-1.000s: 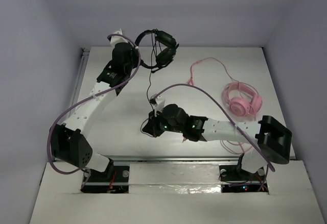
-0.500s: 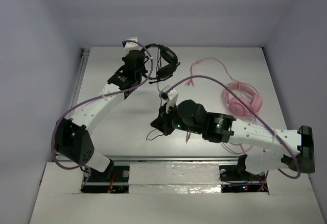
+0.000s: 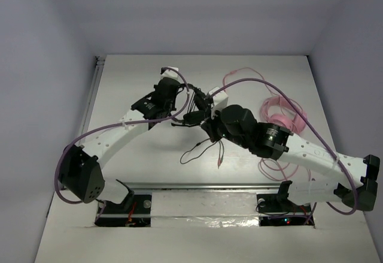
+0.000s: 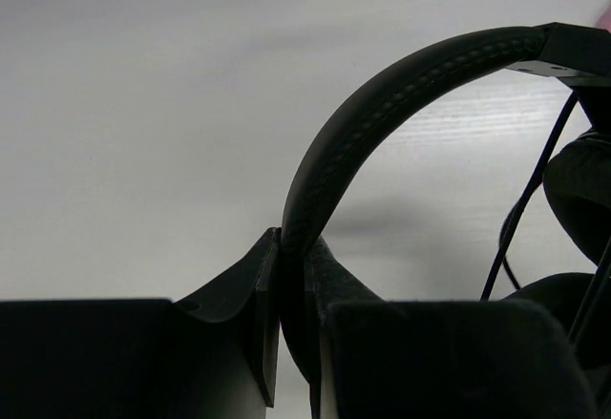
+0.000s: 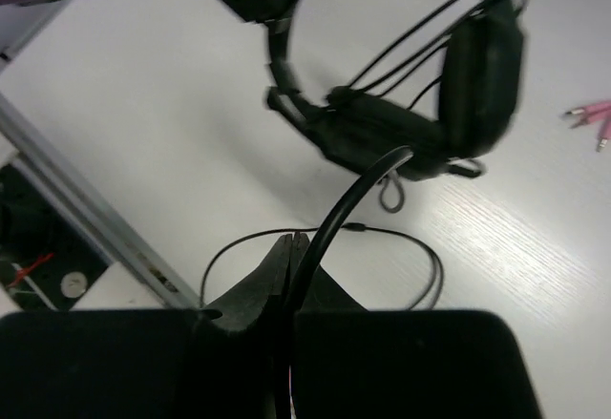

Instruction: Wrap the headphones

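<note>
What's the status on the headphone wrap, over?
Left gripper shut on the headphones' headband. Right gripper shut on their cable. Pink headphones partly under the right arm.

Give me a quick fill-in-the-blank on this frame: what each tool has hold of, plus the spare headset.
1. The left tool is shut on the ____ of the black headphones.
2. The right tool is shut on their thin black ____.
3. The other headphones, partly hidden by the right arm, are ____ in colour.
Missing words: headband; cable; pink.
</note>
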Controlling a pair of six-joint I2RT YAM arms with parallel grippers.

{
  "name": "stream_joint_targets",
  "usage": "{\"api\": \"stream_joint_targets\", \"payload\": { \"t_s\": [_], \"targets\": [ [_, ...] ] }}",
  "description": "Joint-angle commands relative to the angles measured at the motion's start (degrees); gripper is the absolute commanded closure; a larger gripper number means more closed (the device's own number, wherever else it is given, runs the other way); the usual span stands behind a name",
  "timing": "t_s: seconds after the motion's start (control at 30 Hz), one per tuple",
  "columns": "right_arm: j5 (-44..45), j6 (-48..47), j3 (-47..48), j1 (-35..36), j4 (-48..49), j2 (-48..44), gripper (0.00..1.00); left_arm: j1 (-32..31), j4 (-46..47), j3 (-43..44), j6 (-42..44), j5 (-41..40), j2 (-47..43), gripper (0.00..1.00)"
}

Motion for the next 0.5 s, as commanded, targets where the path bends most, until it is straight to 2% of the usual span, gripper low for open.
{"api": "stream_joint_targets", "payload": {
  "t_s": [0.0,0.1,0.23,0.3,0.37,0.43,0.47],
  "targets": [
    [0.45,-4.47,2.53,-3.24,-2.45,-1.67,1.00,0.37,-1.78,-1.10,1.95,3.58,-5.22,1.00],
    [-4.30,-5.44,3.05,-6.94,-0.87,-2.72,1.00,0.37,-2.40,-3.39,2.47,6.03,-6.10,1.00],
    [-4.40,-6.67,6.30,-8.35,-1.74,-0.28,1.00,-0.94,-2.93,-3.84,4.41,11.22,-4.53,1.00],
    [-4.75,-6.94,8.23,-8.35,-1.74,0.61,1.00,-1.48,-4.68,-3.05,4.06,10.27,-3.13,1.00],
    [-7.19,-6.59,9.81,-8.35,-2.70,1.66,1.00,-2.09,-5.47,-2.08,1.88,5.55,-1.80,1.00],
    [-8.87,-5.88,10.79,-8.35,-3.24,1.32,1.00,0.79,-5.30,-0.59,0.29,7.00,-2.15,1.00],
    [-10.44,-5.45,10.35,-8.35,-3.41,0.36,1.00,1.94,-4.34,-0.06,-0.24,11.28,-2.59,1.00]
  ]
}}
